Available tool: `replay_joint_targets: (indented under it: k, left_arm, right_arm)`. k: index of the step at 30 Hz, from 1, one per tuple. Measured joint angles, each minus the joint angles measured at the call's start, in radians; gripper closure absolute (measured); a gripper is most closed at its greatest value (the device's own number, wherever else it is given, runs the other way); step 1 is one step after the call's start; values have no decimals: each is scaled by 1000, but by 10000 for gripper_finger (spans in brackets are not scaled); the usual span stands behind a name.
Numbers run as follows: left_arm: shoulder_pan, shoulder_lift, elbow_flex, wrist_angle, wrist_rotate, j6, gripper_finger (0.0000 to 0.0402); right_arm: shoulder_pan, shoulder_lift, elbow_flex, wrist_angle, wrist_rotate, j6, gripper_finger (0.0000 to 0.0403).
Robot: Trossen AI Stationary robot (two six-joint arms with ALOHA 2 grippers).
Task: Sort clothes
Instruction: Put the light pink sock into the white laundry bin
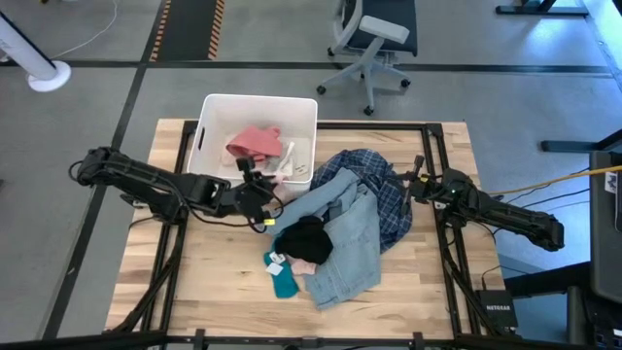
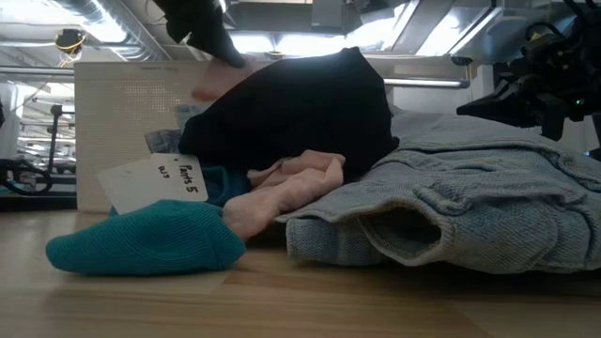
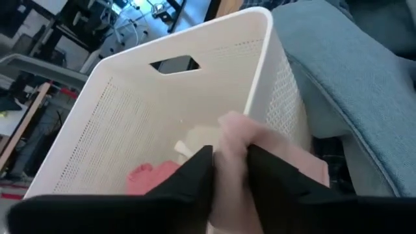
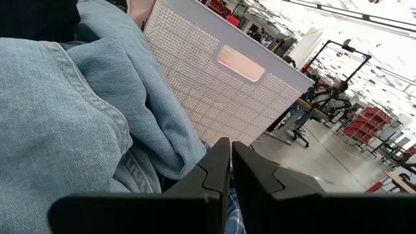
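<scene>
A white bin (image 1: 216, 109) stands at the table's far side; a salmon-pink piece (image 1: 255, 143) and a white top (image 1: 294, 160) lie in it. My left gripper (image 1: 255, 181) is at the bin's near rim, shut on a pale pink cloth (image 3: 273, 153). On the table lie light blue denim (image 1: 348, 248), a dark blue plaid shirt (image 1: 389, 194), a small black piece (image 1: 303, 238) and teal socks (image 1: 283, 282). My right gripper (image 1: 414, 185) is shut at the plaid shirt's right edge. My left gripper pinches the pale pink cloth between its two fingers (image 3: 195, 172); a fold of it (image 3: 231, 140) bulges out past the fingertips over the bin's inside. One layer or several, I cannot tell. My right gripper (image 4: 231, 153) is just over plaid cloth (image 4: 238, 214); I cannot tell whether it touches it.
The denim (image 4: 71, 117) is piled at the bin's near right corner. A pale pink piece (image 2: 282, 188) shows under the black piece (image 2: 300, 113), next to a paper tag (image 2: 155, 183). Bare wood shows at the table's near left (image 1: 194, 282).
</scene>
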Motion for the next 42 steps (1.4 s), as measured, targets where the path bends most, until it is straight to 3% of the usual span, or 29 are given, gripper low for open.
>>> replay_joint_targets:
  k: [6,12,20,25,30,33,42]
  left_arm:
    - [-3,-5,0,17,-11,50,369]
    - [-23,-41,0,94,-56,112,379]
    - [-8,-126,0,181,-325,227,379]
    - [78,-174,0,158,-350,221,378]
    - [184,-180,0,135,-335,206,378]
    - [247,-180,0,88,-253,144,366]
    - [398,-180,0,-120,-13,-91,265]
  right_arm:
    - [0,0,0,0,0,0,368]
    - [0,0,0,0,0,0,368]
    - [0,0,0,0,0,0,368]
    - [0,0,0,0,0,0,368]
    - [0,0,0,0,0,0,368]
    - [0,0,0,0,0,0,368]
    - [0,0,0,0,0,0,368]
